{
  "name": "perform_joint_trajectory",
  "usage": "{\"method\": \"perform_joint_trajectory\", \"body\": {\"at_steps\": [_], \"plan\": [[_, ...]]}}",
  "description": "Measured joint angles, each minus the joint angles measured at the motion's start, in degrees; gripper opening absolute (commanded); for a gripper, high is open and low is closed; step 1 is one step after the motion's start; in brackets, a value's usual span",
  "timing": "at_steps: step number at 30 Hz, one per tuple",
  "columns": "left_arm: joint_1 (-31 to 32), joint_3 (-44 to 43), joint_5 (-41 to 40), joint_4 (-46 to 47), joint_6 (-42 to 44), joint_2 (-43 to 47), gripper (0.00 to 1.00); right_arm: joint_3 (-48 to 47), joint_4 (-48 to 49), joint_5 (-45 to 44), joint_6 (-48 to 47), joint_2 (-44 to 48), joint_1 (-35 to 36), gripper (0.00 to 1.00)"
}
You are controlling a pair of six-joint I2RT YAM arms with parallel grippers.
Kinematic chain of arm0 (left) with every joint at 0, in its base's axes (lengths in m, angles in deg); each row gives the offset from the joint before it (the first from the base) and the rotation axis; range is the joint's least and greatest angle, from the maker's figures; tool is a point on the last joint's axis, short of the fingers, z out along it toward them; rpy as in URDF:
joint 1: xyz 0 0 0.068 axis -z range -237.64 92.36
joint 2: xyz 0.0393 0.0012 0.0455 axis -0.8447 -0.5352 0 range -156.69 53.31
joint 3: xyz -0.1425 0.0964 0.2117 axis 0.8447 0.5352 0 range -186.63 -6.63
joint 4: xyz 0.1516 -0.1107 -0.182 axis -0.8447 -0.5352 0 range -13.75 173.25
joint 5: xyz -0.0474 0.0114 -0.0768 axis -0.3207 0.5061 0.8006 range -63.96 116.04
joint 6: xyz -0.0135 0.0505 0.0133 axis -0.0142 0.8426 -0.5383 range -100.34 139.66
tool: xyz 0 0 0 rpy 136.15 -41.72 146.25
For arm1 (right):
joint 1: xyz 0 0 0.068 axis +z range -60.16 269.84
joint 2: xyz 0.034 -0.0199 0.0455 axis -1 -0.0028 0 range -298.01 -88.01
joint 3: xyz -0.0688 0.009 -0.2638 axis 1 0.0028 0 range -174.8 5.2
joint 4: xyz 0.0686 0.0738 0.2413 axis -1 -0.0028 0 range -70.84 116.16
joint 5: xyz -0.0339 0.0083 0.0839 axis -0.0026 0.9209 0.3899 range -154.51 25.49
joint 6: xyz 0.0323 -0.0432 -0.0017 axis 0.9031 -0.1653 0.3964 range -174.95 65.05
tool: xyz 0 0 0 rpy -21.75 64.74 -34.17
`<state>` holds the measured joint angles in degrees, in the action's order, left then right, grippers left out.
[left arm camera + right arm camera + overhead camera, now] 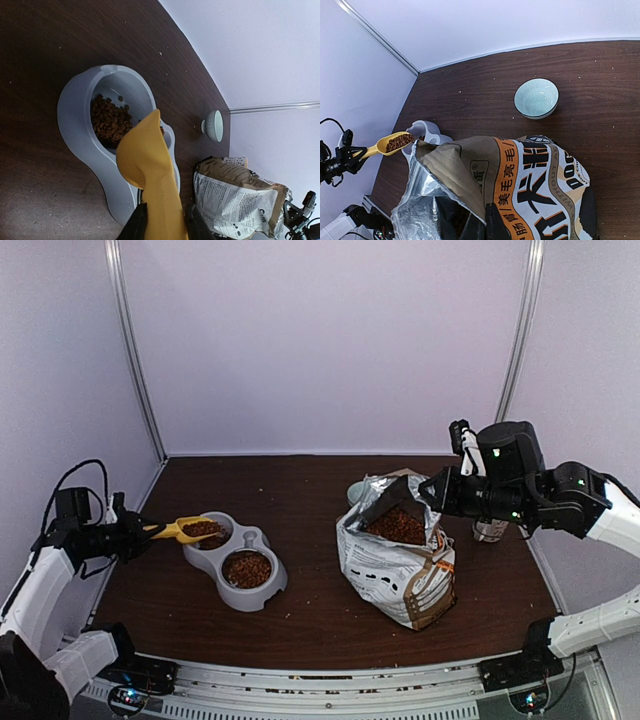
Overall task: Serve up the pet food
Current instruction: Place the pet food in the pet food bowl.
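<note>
Scoop [188, 530] held over double bowl [263, 538].
Pet food [247, 568] lay as loose dark-brown pellets; left gripper [146, 533] clamped scoop, right gripper [430, 492] closed on bag [395, 580].

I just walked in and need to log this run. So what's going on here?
The left gripper holds a yellow scoop loaded with pet food over the far well of the grey double bowl. Both wells already hold some. The right gripper pinches the top edge of the bag, which stands upright and open. A small teal bowl sits empty behind the bag.
</note>
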<state>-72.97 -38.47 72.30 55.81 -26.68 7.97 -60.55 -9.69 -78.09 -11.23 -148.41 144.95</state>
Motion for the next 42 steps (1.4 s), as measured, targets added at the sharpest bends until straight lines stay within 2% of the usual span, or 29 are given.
{"method": "perform_joint_trajectory", "body": {"at_steps": [10, 22, 30, 36, 42], "plan": [[0.0, -9.6, -4.5, -11.2, 11.6, -5.2, 0.0, 0.0, 0.0, 0.0, 0.0, 0.0, -0.2, 0.0], [1.1, -21.1, -10.7, -21.6, 20.6, -8.9, 0.0, -0.4, -0.1, 0.0, 0.0, -0.7, -0.2, 0.0], [9.5, -27.2, -19.1, -25.5, 23.3, -12.0, 0.0, -0.4, -0.1, 0.0, 0.0, -0.7, -0.2, 0.0], [10.7, -27.6, -22.9, -26.9, 23.9, -12.9, 0.0, -0.4, -0.1, 0.0, 0.0, -0.7, -0.2, 0.0], [11.3, -28.9, -23.1, -28.0, 23.8, -12.3, 0.0, -0.4, 0.1, 0.8, -0.8, -0.7, -0.2, 0.0]]}}
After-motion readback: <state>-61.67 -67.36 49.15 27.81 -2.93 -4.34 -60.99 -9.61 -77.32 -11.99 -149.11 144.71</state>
